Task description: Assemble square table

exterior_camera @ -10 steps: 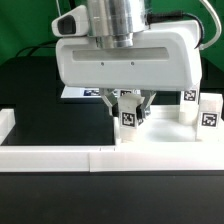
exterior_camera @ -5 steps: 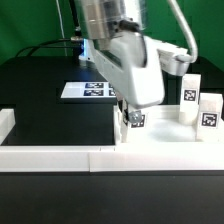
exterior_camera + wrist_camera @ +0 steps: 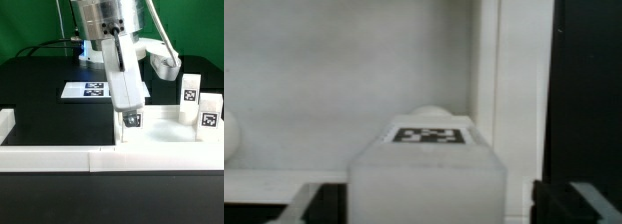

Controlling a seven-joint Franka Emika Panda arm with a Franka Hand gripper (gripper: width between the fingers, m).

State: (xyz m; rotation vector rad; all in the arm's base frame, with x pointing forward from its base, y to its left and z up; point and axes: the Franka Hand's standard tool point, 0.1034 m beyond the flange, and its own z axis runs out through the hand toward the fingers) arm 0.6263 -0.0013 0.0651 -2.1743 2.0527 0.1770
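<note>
The square table top (image 3: 170, 137) lies flat at the exterior view's right, behind the front wall. My gripper (image 3: 131, 119) points down at its near left corner and is half open around a white leg (image 3: 132, 120) that stands upright there, tag facing front. In the wrist view the same leg (image 3: 430, 165) fills the middle between my dark fingers (image 3: 317, 203), with the table top (image 3: 331, 80) and its raised rim (image 3: 509, 60) beyond. Two more legs (image 3: 188, 98) (image 3: 209, 111) stand upright at the far right of the top.
The long low white border wall (image 3: 60, 155) runs along the front and turns back at the left end (image 3: 6, 124). The marker board (image 3: 88, 90) lies on the black table behind my arm. A green backdrop stands behind.
My wrist has turned about its vertical axis over the same corner, from broadside to edge-on. The leg has stayed between my fingers at the same spot.
</note>
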